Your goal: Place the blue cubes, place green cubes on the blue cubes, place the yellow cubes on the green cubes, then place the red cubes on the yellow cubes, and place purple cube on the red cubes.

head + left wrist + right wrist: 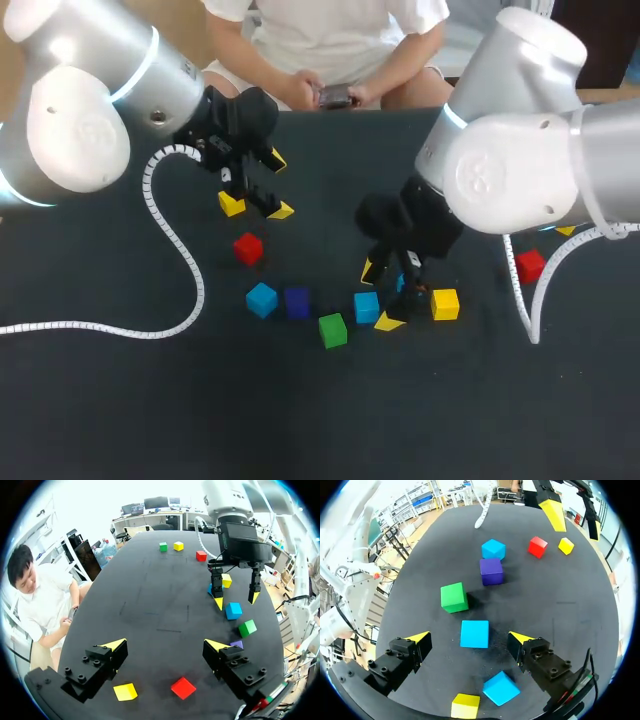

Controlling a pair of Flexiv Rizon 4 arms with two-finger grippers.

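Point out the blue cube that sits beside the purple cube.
The blue cube on the left arm's side, right beside the purple cube; the other two blue ones lie by the right gripper.

We seem to be in a robotics lab rather than a home or a shop. Our grey left arm [80, 110] and right arm [520, 160] hang over a table [120, 420] covered in plain black. A white spiral-wrapped cable [199, 290] trails across it. Small coloured cubes [261, 299] lie scattered on it like test pieces.
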